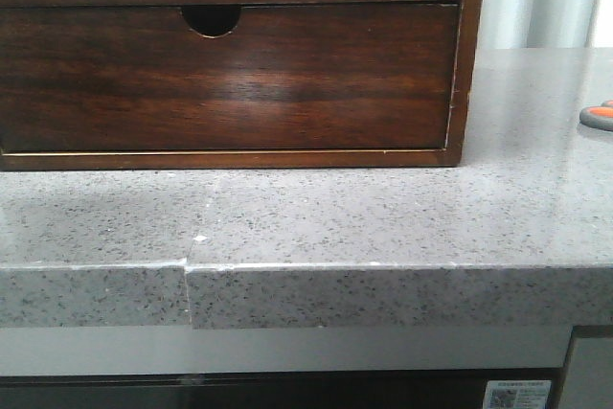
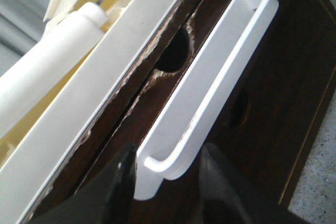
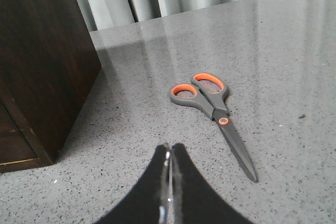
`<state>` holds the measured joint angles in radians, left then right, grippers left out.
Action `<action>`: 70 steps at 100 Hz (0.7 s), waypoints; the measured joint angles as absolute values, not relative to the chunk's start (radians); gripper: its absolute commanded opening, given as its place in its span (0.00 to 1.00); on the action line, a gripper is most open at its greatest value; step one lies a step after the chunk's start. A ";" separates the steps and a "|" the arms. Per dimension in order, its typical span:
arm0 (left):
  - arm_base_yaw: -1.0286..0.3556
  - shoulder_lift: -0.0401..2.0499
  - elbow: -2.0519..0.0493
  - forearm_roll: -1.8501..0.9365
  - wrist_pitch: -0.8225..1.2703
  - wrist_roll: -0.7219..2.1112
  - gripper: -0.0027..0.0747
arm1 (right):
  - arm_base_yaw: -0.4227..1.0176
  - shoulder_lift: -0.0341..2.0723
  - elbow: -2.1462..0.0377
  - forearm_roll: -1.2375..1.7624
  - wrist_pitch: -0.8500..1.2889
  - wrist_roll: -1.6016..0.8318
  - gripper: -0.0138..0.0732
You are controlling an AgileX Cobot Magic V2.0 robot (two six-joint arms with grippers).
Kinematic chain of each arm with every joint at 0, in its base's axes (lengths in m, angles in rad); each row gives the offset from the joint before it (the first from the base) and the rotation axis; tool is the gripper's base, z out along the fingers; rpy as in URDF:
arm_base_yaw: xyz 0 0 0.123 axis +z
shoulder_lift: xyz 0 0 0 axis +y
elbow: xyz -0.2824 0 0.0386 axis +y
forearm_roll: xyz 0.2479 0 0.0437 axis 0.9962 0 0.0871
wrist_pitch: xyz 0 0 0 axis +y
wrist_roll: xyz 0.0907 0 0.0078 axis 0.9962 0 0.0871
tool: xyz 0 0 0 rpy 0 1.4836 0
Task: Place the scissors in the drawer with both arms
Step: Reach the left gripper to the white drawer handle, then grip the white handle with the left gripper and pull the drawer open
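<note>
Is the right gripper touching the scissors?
Apart. The right wrist view shows bare countertop between the right gripper, jaws closed, and the scissors.

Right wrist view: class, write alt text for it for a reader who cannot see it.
Grey-and-orange scissors lie flat and closed on a speckled grey countertop, untouched. The right gripper, its dark fingers pressed together, sits short of them, and a dark wooden chest stands to one side.

Scissors (image 3: 212, 115) — grey handles with orange-lined loops, dark blades closed — lie flat on the speckled grey surface (image 3: 273, 51), beside the wooden chest and apart from it. Drawer (image 2: 173, 85) — dark glossy wood, white bar handle — sits in the chest's front; whether it stands ajar cannot be told.
</note>
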<state>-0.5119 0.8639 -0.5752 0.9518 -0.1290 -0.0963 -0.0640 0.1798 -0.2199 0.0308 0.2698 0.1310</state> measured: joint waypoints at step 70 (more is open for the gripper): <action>-0.533 1.071 -0.704 1.434 -0.073 -0.088 0.39 | -0.064 0.180 -0.220 0.031 0.270 0.131 0.09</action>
